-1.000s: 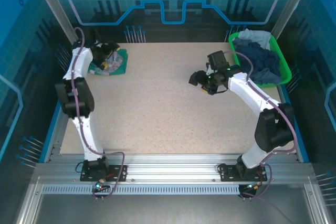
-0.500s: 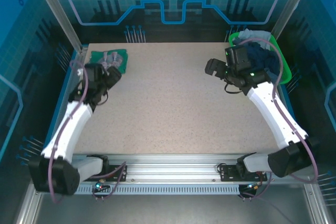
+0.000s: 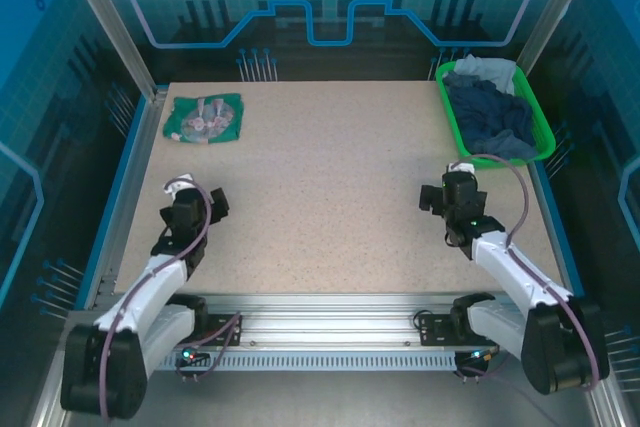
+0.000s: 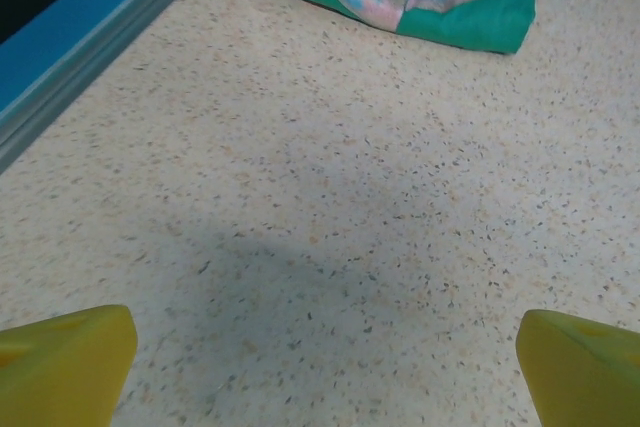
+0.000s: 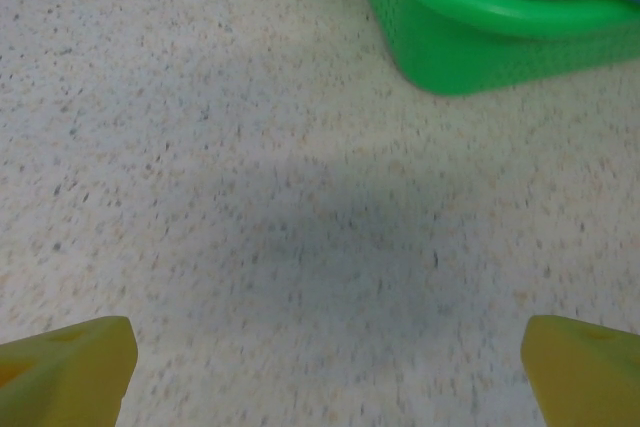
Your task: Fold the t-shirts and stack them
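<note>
With 1 teal t-shirt [image 3: 204, 118] folded, left gripper [image 3: 193, 207] and right gripper [image 3: 441, 197], both spread empty, next need a navy t-shirt [image 3: 490, 112] from the basket [image 5: 480, 22].

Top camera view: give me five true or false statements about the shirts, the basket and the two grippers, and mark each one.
1. The teal-green t-shirt lies folded at the far left of the table. True.
2. The left gripper is shut on that shirt. False: its jaws are open and empty, and the shirt lies apart, farther away.
3. A navy t-shirt lies in the green basket. True.
4. The basket stands at the table's near left corner. False: it stands at the far right corner.
5. The right gripper is open above bare table. True.
</note>
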You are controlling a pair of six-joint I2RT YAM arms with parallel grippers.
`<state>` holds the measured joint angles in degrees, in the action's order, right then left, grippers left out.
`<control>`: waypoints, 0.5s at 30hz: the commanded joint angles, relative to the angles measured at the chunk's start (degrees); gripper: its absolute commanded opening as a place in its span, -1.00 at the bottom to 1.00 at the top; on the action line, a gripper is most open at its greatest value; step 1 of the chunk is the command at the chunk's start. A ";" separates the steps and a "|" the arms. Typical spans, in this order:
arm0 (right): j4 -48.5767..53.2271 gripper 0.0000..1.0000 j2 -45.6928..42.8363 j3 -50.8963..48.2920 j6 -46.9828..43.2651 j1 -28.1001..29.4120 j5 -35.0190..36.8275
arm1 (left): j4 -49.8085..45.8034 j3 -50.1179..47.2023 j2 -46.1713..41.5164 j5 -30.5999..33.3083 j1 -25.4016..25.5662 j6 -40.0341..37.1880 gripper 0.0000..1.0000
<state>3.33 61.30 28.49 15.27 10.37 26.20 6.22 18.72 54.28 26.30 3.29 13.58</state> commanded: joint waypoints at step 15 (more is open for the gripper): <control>-38.31 1.00 21.42 -0.86 -10.96 -7.50 -13.81 | 49.19 -0.39 30.37 -11.05 -2.60 -10.13 0.98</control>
<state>-28.05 81.80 27.27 5.98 4.45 16.49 43.16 19.59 83.22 20.99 0.84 6.61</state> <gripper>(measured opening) 0.998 0.988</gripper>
